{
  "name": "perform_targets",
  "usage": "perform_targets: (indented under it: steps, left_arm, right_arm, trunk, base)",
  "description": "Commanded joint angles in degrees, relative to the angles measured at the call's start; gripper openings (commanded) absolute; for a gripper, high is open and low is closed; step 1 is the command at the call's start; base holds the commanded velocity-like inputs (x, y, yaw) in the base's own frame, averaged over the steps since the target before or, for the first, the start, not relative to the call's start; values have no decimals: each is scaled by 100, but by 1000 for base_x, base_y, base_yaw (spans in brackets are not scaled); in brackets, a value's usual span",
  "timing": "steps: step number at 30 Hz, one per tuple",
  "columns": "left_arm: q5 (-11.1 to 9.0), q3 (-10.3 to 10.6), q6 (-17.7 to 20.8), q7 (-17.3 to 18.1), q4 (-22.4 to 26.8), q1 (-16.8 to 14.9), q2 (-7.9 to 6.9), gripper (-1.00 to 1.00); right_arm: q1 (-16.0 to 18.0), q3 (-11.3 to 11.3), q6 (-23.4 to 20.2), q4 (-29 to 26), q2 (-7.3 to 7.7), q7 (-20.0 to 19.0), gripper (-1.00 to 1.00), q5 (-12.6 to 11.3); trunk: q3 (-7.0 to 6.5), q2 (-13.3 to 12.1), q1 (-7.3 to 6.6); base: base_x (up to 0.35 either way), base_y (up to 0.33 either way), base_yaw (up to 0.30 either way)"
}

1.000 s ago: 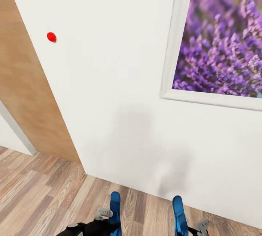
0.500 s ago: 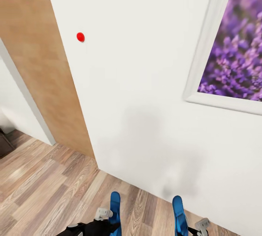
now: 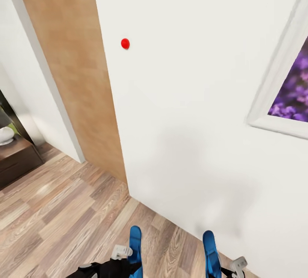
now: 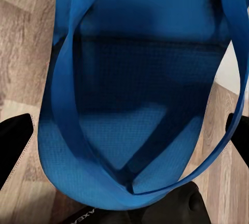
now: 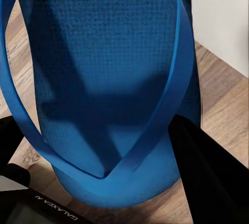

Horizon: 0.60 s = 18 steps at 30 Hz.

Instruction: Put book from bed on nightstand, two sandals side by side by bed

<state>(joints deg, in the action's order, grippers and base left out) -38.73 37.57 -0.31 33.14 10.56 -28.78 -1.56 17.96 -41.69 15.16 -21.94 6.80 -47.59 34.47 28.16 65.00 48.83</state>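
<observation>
You face a white wall [image 3: 192, 119] with a red dot [image 3: 125, 43] on it, a wood-toned door panel [image 3: 72, 68] at your left, and a framed lavender picture [image 3: 291, 102] at your right. Your left end effector [image 3: 128, 257] grips one blue sandal [image 3: 135, 248]; your right end effector [image 3: 226, 268] grips the other sandal [image 3: 210, 250]. Both sandals stand upright above the plank floor [image 3: 64, 218].

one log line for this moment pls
phase: in transit | left gripper: holds blue sandal | right gripper: holds blue sandal | ahead: white wall, wood floor
</observation>
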Motion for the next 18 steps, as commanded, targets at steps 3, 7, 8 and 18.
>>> perform_targets:
  steps: [3, 7, 8, 18]
  left_arm:
    - [-47, 44, -4, 8, -1, -7, -2, -100]
    - [-47, 42, -4, 8, -1, -5, -2, -100]
    - [-47, 43, -4, 8, -1, -5, -2, -100]
    - [-47, 41, -4, 7, -1, -5, -2, -100]
  right_arm:
    - [6, -50, 30, -3, -3, -31, -100, 51]
    - [6, -50, 30, -3, -3, -31, -100, 51]
    - [6, -50, 30, -3, -3, -31, -100, 51]
    - [5, -50, 31, -3, -3, -31, -100, 51]
  trunk:
    - [5, 3, 2]
    - [5, 3, 2]
    - [5, 3, 2]
    - [5, 3, 2]
  base:
    - [151, 0, 286]
    - [48, 0, 286]
    - [13, 0, 286]
    - [2, 0, 286]
